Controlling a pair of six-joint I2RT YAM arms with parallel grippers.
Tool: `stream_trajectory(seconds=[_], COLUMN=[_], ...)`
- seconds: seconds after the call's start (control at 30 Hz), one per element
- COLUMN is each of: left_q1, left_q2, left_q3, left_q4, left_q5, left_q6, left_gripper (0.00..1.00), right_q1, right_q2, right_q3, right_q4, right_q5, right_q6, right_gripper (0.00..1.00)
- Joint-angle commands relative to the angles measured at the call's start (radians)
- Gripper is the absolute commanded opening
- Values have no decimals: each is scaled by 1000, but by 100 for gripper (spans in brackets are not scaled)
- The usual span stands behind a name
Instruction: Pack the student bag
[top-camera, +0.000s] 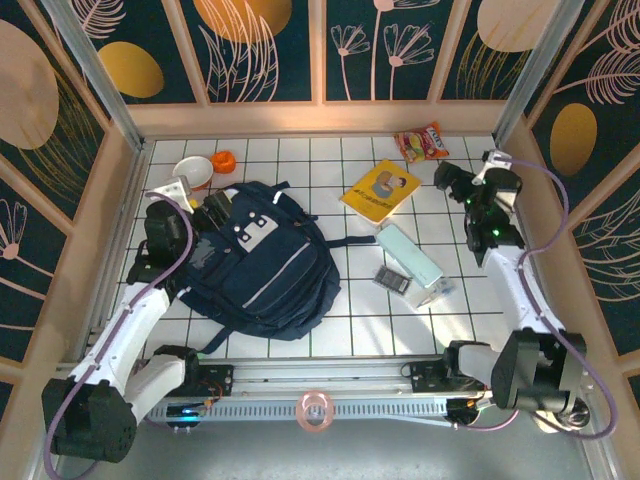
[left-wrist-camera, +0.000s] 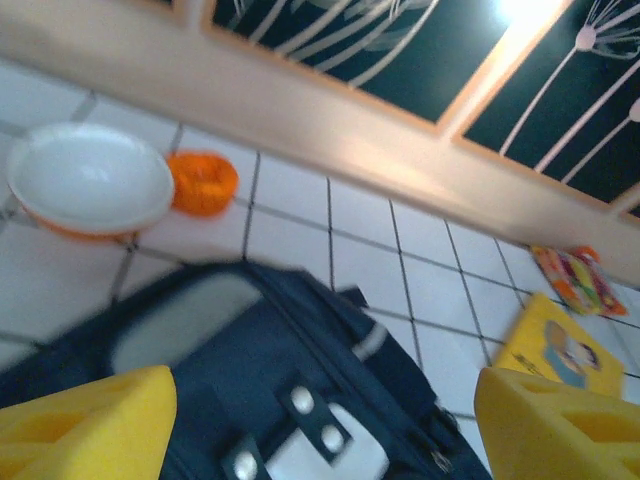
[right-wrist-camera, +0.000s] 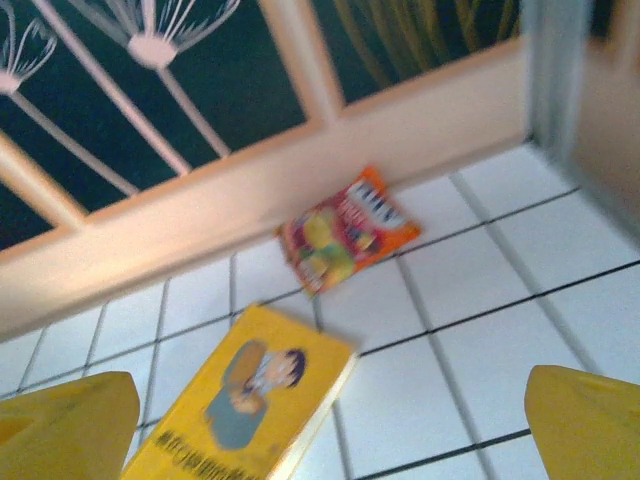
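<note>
— Where do we stand?

— The large navy-blue fabric student bag (top-camera: 255, 265) lies flat on the white tiled table (top-camera: 350, 335). Our left gripper (top-camera: 213, 207) hovers over the bag's top-left corner, near its grey-white patch, with its yellow fingers (left-wrist-camera: 85, 425) spread wide and nothing between them.

— And the other one?

— Our right gripper (top-camera: 455, 185) hangs well to the right of the bag, spread wide too and holding nothing. Below it lies the flat yellow picture book (right-wrist-camera: 250, 400), with the red-orange foil snack packet (right-wrist-camera: 345, 230) farther from the bag.

— Is the bag open?

— We cannot tell; we see no gaping mouth. We judge opening comes first.

— How do we do it well?

— We settle the left fingers on the top edge and pinch fabric or a zip tab, not the patch. We lift gently so the bag doesn't drag toward the white bowl with the orange rim (left-wrist-camera: 88, 178) just beyond its top. We keep the right gripper ready for the book, an item to the bag's right.
</note>
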Motion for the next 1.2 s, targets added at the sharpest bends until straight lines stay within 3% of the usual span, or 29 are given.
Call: stream_trajectory(seconds=[0.0, 0.13, 0.23, 0.37, 0.5, 0.67, 0.9, 1.17], left_q1=[-1, -3, -3, 0, -1, -1, -3, -66], left_q2=[-7, -31, -75, -104, -88, -71, 21, 210], left_q3=[-33, -77, -132, -208, -281, -348, -348, -296], left_q4=[-143, -297, -354, -342, -253, -148, -79, 96], left_q5=[89, 60, 13, 7, 42, 62, 107, 178], left_q6=[-172, -237, -271, -332, -376, -390, -296, -281], left_gripper=[77, 74, 74, 75, 74, 70, 62, 59], right_q1=[-5, 0, 68, 311, 542, 734, 801, 832], right_q2=[60, 120, 140, 189, 287, 452, 579, 449], right_q3=[49, 32, 17, 44, 73, 136, 102, -120], right_q4=[-97, -69, -67, -119, -94, -64, -38, -49], right_q5=[-286, -388, -344, -189, -120, -71, -79, -90], right_q6=[88, 193, 228, 225, 269, 315, 407, 513], right_gripper=[98, 87, 82, 80, 71, 65, 59, 59])
